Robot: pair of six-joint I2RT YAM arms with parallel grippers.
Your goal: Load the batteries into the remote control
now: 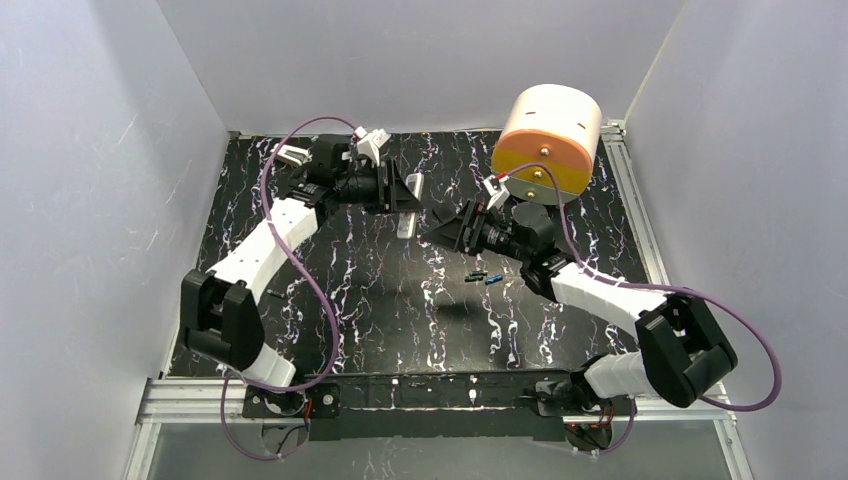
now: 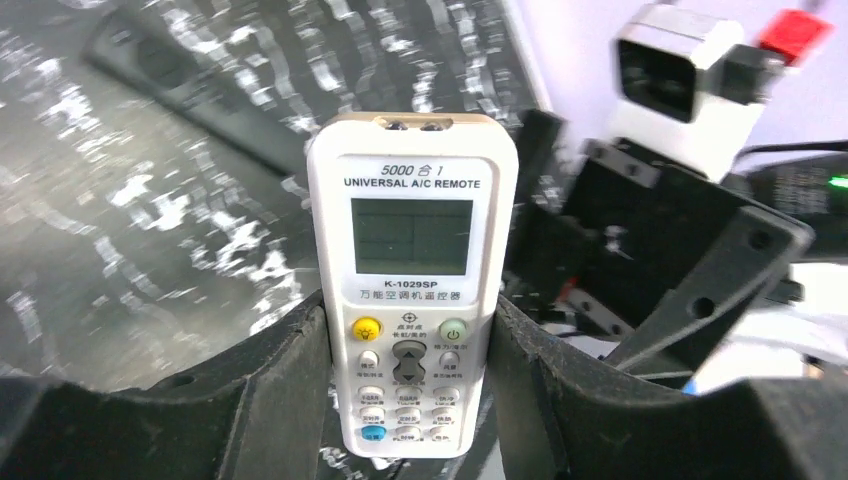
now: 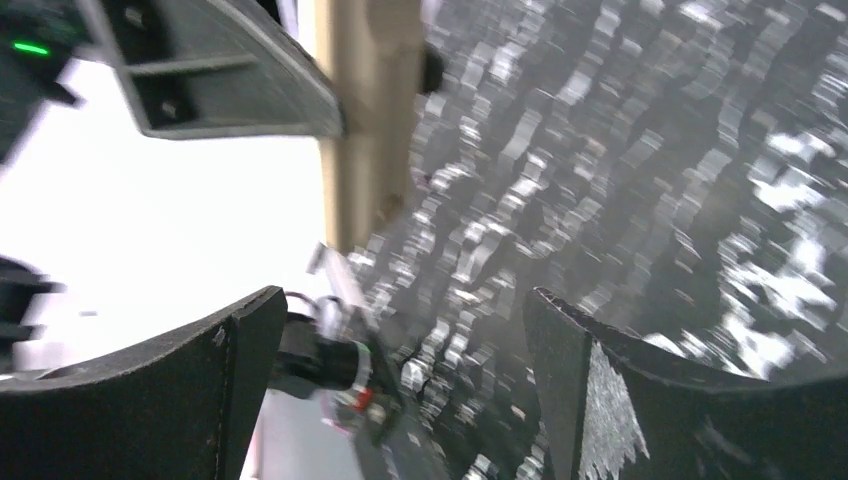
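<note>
Bright even light; right wrist view heavily blurred.

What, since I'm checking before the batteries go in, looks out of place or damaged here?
Nothing looks damaged or spilled. The slim white plastic remote control sits straight, clamped in the left gripper. The tiny cylindrical batteries, green and blue, lie loose on the black marbled table, apart from it. The right gripper is open and empty.

White remote control (image 2: 411,200), lower half gripped in left claw (image 2: 408,315), green and blue batteries (image 1: 485,278) loose on table (image 1: 350,300)
</note>
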